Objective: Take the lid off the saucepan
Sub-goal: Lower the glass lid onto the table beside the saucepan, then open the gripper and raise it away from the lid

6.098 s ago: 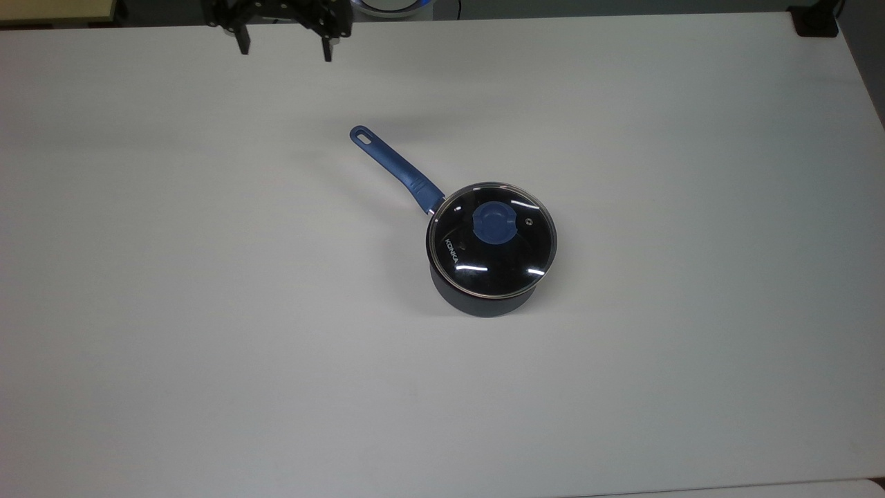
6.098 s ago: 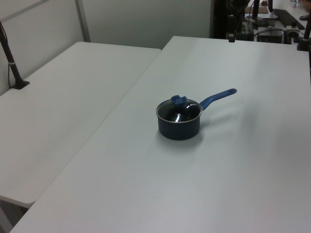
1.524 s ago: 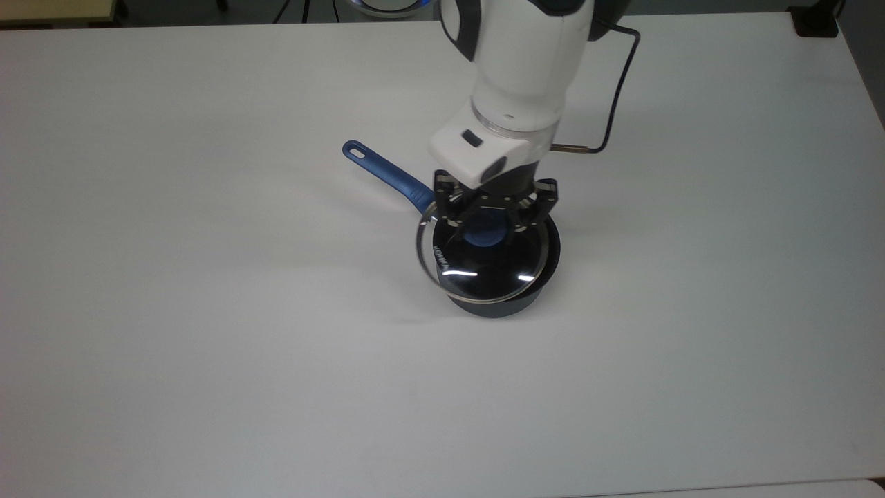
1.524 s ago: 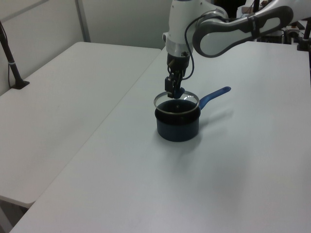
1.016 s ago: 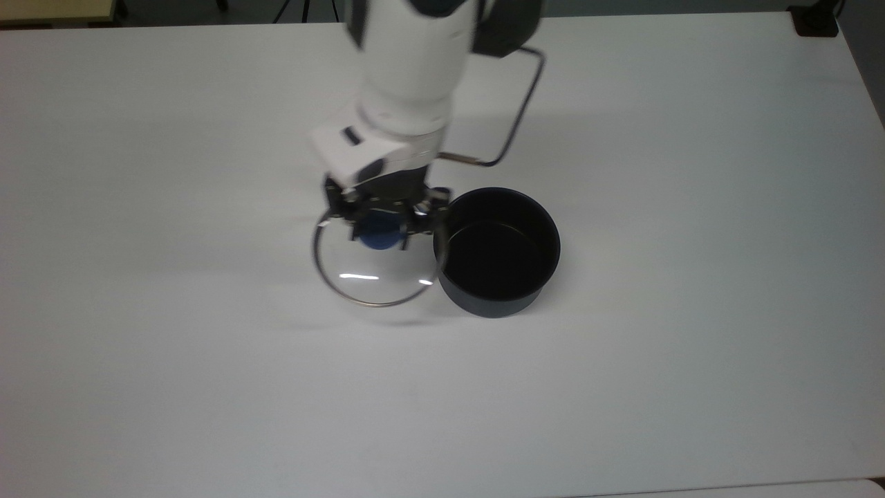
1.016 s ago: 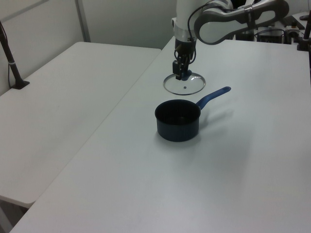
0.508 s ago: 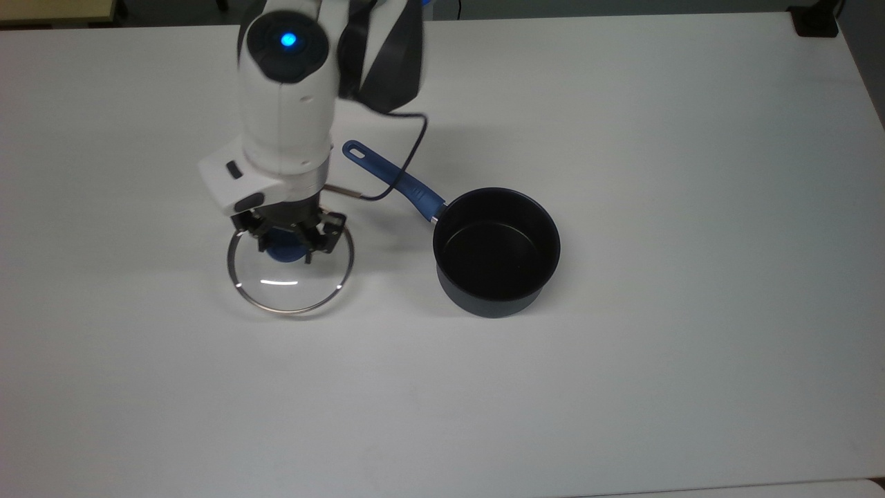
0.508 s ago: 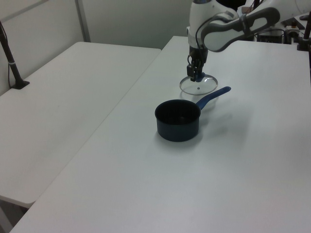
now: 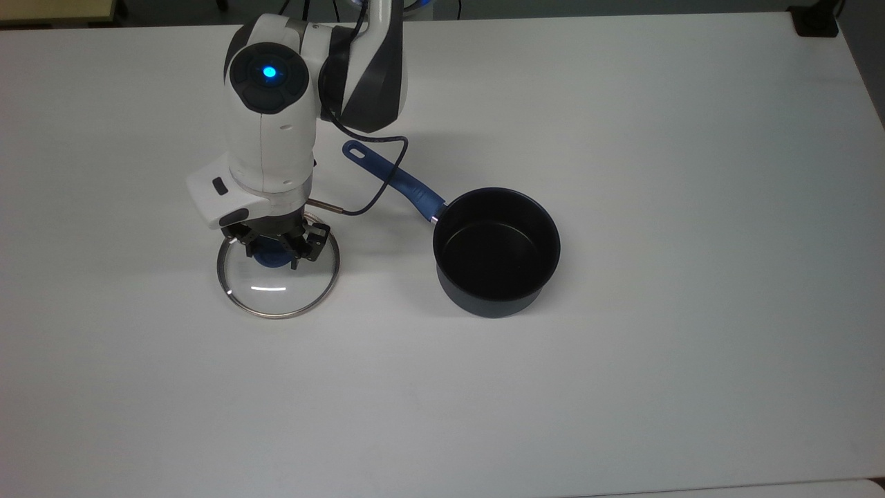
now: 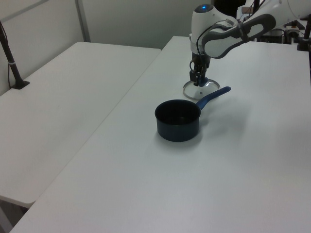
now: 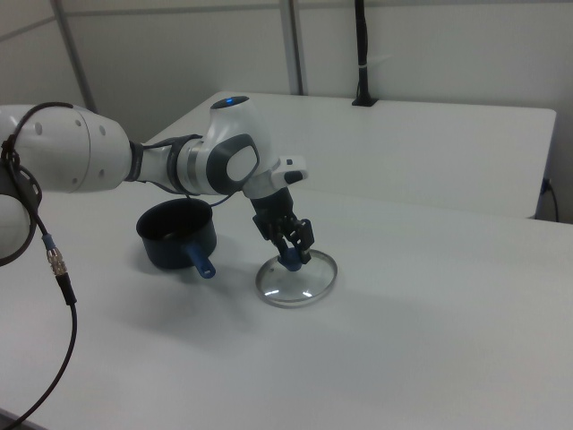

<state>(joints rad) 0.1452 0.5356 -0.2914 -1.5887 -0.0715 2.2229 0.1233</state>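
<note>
The saucepan [image 9: 496, 243] stands uncovered on the white table [image 9: 622, 387], black inside, its blue handle [image 9: 395, 177] pointing to the top view's upper left. The glass lid [image 9: 278, 292] lies low over or on the table, well off to the top view's left of the pan. My gripper [image 9: 274, 253] comes straight down from above and is shut on the lid's blue knob [image 9: 274, 261]. In the left view the lid [image 10: 201, 89] lies behind the saucepan [image 10: 178, 120] under my gripper [image 10: 198, 80]. The right view has the lid [image 11: 296, 283] flat, the gripper [image 11: 291, 256] on its knob, and the saucepan [image 11: 176, 235] behind.
A black cable [image 9: 366, 199] loops from my wrist over the pan handle. A black clamp [image 9: 816, 21] sits at the table's far corner in the top view. A second white table [image 10: 73, 82] with a black post [image 10: 12, 68] adjoins in the left view.
I closed on the lid's knob, lifted the lid off the saucepan and carried it toward the top view's left. Over the last half second it sank lower toward the table.
</note>
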